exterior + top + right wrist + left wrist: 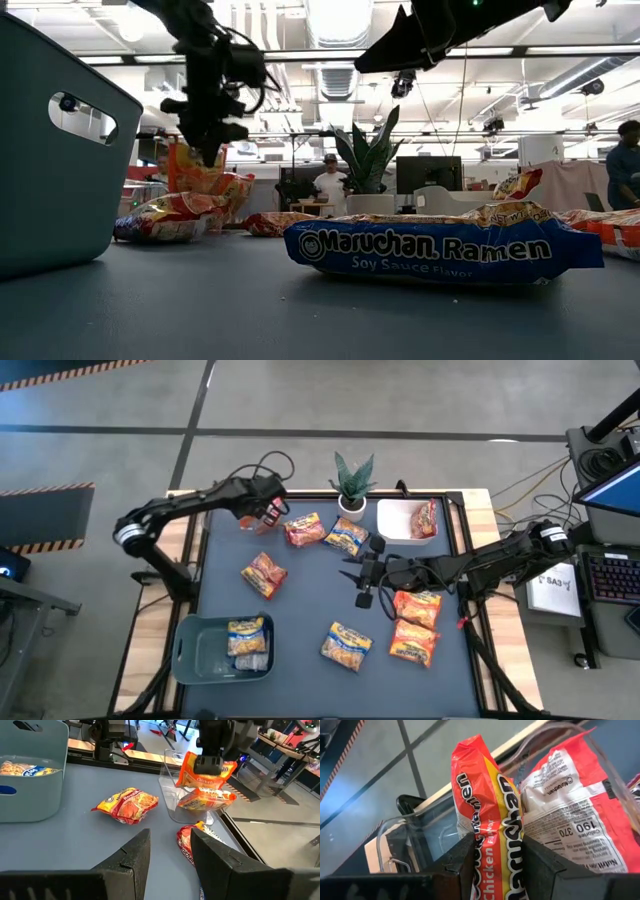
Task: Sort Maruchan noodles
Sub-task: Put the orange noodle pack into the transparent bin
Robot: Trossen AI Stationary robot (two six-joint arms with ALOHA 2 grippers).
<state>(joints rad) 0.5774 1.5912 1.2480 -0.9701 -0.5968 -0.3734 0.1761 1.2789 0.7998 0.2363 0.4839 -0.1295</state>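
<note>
A: Which item lay nearest the low camera?

B: A blue-and-yellow Maruchan soy sauce packet point(440, 250), flat on the table, with the grey-blue bin point(60, 150) beside it at the left.

A: State of the left gripper?

B: The left gripper point(262, 512) was clenched on an orange chicken-flavor packet point(487, 815), held upright over a clear container point(172, 795) at the table's far left corner. A second orange packet point(575, 815) stood in that container.

A: And the right gripper?

B: The right gripper point(362, 576) hung over the table's middle, fingers point(130, 855) parted, grasping nothing.

A: Location of the remaining noodles?

B: Two blue-and-yellow packets point(246, 637) lay in the grey-blue bin. One red packet point(424, 518) leaned in a white tray point(395, 520) beside the potted plant point(352, 482). Loose on the mat were red packets point(264, 573), two orange packets point(416, 625) near the right arm, and further blue-and-yellow ones point(346, 644).
</note>
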